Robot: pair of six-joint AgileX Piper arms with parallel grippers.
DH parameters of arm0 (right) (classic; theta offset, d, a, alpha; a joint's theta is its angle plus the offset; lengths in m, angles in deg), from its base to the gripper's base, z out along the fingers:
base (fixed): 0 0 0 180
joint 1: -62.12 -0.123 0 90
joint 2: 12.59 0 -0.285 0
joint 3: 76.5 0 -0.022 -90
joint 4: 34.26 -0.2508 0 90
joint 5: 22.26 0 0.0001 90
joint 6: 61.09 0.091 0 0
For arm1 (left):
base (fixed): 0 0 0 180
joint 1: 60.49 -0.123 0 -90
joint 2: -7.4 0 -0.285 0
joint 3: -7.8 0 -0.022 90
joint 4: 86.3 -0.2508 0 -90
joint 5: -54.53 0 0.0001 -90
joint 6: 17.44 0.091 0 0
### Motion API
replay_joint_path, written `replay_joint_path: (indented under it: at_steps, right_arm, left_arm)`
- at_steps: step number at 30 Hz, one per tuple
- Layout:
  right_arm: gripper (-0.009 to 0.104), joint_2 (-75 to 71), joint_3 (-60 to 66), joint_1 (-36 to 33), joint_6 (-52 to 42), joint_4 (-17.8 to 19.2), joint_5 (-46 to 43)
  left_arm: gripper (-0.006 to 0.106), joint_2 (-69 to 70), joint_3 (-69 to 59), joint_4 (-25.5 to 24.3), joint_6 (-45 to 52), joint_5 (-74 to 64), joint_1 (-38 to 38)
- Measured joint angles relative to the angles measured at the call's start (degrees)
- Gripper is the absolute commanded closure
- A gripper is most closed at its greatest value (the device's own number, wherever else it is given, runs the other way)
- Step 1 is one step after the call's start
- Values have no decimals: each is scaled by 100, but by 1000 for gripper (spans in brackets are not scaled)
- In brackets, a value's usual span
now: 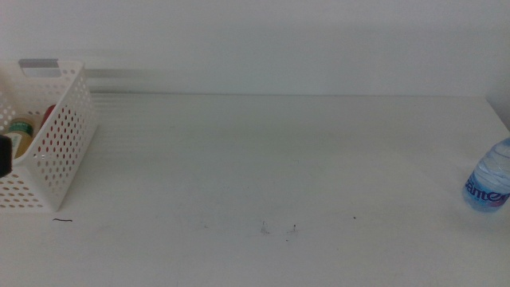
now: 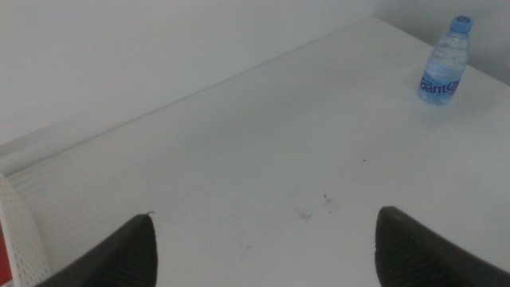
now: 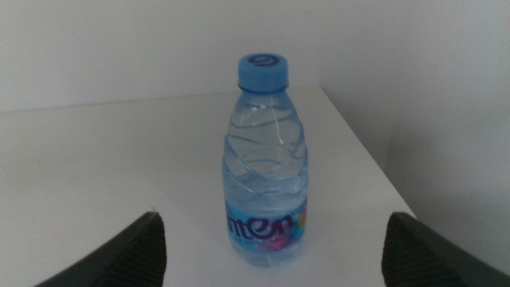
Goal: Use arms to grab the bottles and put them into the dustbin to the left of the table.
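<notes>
While the right gripper [image 3: 271, 255] is moving with its jaws open towards the water bottle [image 3: 265, 159], nothing is being held yet; the bottle is standing upright beyond the jaw tips, apparently untouched. In the middle view the same bottle [image 1: 488, 185] is standing at the far right edge of the table [image 1: 263, 159], well apart from the dustbin [image 1: 56, 151] at the far left.

Judgement on the step in hand: the right arm is lining up a grasp. To do it well, the jaws should be advancing level until the body just above the label is centred between them, then closing gently, since thin clear plastic is likely to buckle or slip. The table edge is close behind the bottle, so pushing it is a risk.

Count, largest first: one table; one dustbin, already holding a yellow tea bottle [image 1: 21, 134] and something red [image 1: 49, 115], only partly visible; one water bottle outside.

The left gripper [image 2: 263, 239] is waiting near the dustbin, jaws wide apart and empty.
</notes>
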Motion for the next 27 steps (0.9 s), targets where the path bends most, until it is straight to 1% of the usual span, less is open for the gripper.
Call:
replay_joint_path:
  at_steps: [4,8,13,17,23,27]
  right_arm:
    - [11,276,0,0,431,300,-154]
    - [11,688,0,0,629,415,-287]
    - [12,1254,0,0,500,480,-1118]
    - [12,1857,0,0,337,492,-1858]
    - [12,2930,-10,0,172,331,-2651]
    - [12,3411,-108,0,161,331,-2804]
  left_arm:
    - [7,0,0,0,0,0,0]
    - [7,0,0,0,0,0,0]
    - [7,0,6,-9,0,0,0]
    - [7,0,6,-9,0,0,0]
    - [7,0,6,-9,0,0,0]
    - [7,0,6,-9,0,0,0]
